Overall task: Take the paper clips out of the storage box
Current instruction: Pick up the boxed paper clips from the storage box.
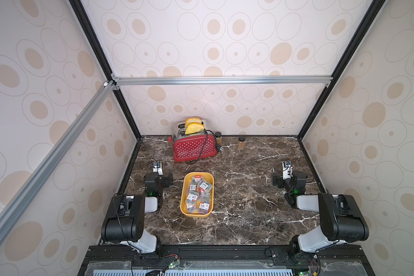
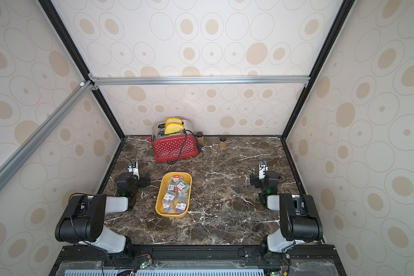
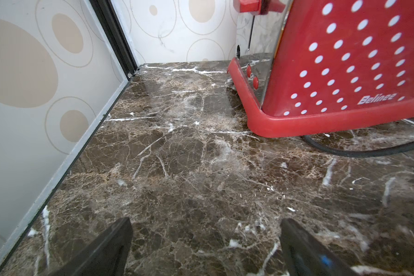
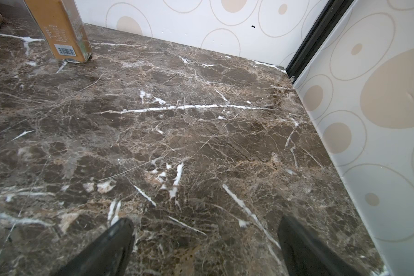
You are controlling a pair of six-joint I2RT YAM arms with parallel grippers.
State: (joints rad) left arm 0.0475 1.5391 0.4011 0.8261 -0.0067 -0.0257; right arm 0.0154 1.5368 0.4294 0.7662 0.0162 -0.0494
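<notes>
Scene: I sit at rest, both arms folded back, with the job not yet begun.
Storage box (image 1: 195, 215): yellow, flat on the table (image 1: 249, 191), in front of the red toaster (image 1: 194, 147) and close to it, with a narrow gap between, on my side.
Paper clips (image 1: 197, 194): all inside the storage box, a loose heap of clear cases, most with labels up.
Axis: the storage box runs lengthwise from me toward the toaster, its far end leaning slightly right; the cases point every which way, some tilted on others.
Left gripper (image 3: 206, 224): spread wide, pinching nothing, over bare table on my side of the toaster, off its left end.
Right gripper (image 4: 204, 223): spread wide and empty, well to the right of the toaster.
Step in hand: I judge it to be the first reach.
Doing it well: I should come down from above on a top case, turn my wrist so the jaws span its short side, and lift straight up so the storage box does not drag along.
</notes>
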